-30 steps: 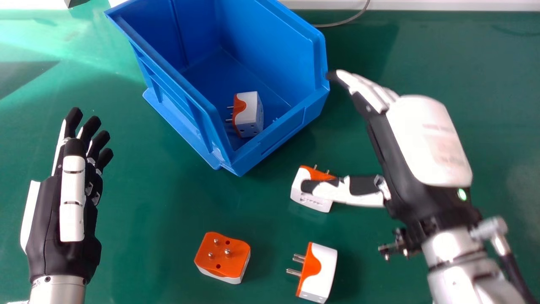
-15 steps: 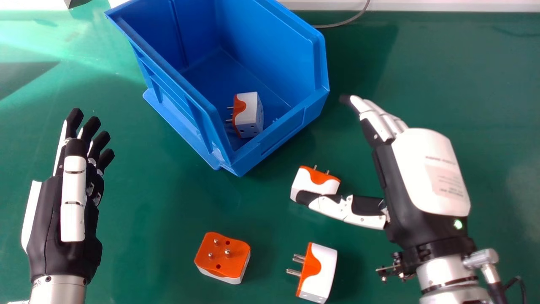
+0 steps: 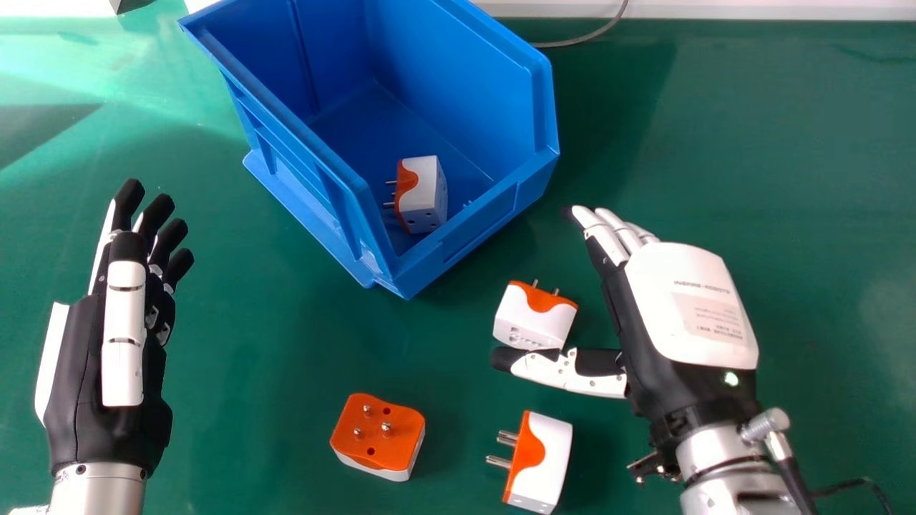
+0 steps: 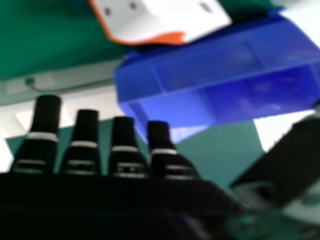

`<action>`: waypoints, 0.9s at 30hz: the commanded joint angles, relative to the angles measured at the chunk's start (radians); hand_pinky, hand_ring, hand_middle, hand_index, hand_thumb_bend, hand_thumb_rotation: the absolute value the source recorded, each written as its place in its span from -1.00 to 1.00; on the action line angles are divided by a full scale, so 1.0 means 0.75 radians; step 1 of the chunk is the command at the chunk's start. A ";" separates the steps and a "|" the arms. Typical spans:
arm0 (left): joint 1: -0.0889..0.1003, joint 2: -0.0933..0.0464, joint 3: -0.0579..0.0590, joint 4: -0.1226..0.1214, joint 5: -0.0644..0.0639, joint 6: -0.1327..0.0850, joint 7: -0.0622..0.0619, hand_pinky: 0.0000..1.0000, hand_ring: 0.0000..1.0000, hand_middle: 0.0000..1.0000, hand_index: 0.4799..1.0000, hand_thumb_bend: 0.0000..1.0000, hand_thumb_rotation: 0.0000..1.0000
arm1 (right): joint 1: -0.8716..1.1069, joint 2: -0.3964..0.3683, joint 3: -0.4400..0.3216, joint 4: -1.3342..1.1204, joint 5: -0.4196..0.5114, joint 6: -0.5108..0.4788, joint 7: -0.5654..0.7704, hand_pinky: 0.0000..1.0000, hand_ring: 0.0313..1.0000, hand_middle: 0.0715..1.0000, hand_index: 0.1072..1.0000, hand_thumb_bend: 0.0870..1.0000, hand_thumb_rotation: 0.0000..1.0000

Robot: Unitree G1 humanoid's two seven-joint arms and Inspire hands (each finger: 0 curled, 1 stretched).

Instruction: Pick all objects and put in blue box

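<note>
My right hand [image 3: 687, 307] is open over the table, its thumb stretched left along the near side of a white-orange adapter [image 3: 533, 318]. In the right hand view that hand [image 4: 125, 165] has straight fingers, with an adapter [image 4: 160, 20] and the blue box [image 4: 190, 75] beyond. Below the thumb in the head view, another adapter [image 3: 547, 465] lies on its side. An adapter [image 3: 379, 433] further left rests with its orange pin face up. One adapter [image 3: 424, 193] sits inside the blue box [image 3: 458, 247]. My left hand [image 3: 100, 343] is open at the left, holding nothing.
The green table [image 3: 243, 343] spreads under everything. A grey cable [image 3: 583, 36] runs behind the box near the white back edge [image 3: 715, 8]. The box's near rim stands just beyond the adapter by my right thumb.
My right hand has come down the head view and a little left, its thumb passing from over the adapter to the near side. The adapters and box have stayed put.
</note>
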 commanded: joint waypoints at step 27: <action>-0.019 0.013 0.015 -0.014 -0.007 -0.019 -0.009 0.87 0.87 0.89 0.85 -0.03 0.89 | -0.487 0.000 0.155 0.620 -0.036 0.152 0.041 0.41 0.60 0.64 0.58 0.32 -0.04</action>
